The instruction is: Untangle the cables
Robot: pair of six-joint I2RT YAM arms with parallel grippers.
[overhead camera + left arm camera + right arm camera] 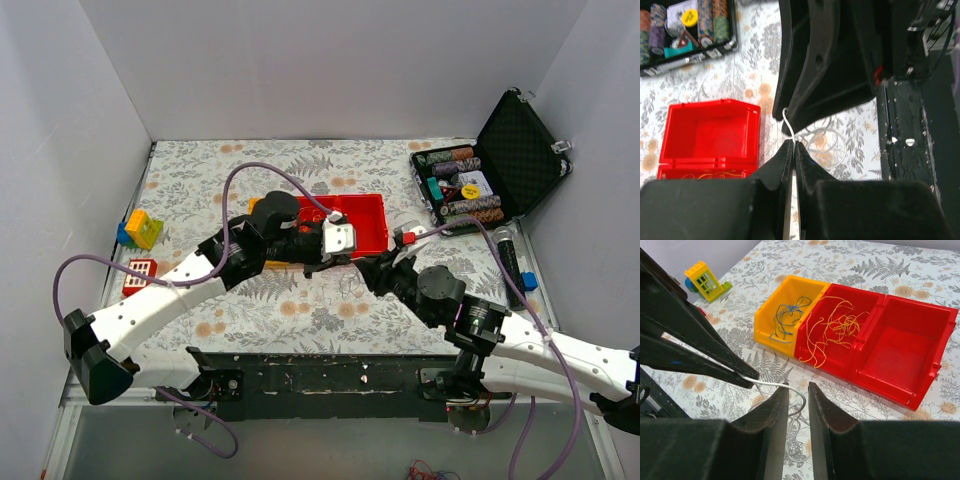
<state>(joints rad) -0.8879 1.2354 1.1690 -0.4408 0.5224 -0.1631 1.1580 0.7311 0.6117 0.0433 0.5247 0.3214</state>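
Observation:
My left gripper (792,144) is shut on a thin white wire (787,122), well above the table. In the right wrist view its tips (749,376) hold that wire (771,384), which runs right into the gap of my right gripper (798,390). The right gripper is open and the wire loops between its fingers without being clamped. More whitish wire (827,141) lies coiled on the cloth below. Blue-green wires (785,320) lie in a yellow bin (771,336). Orange wires (837,327) lie in a red bin (827,362). In the top view both grippers (337,262) (368,268) meet just in front of the bins.
An empty red bin (905,347) adjoins the wire bins. An open black case of poker chips (480,180) stands at the back right. Toy bricks (140,228) and a red block (140,275) lie at the left. A dark cylinder (510,262) lies at the right.

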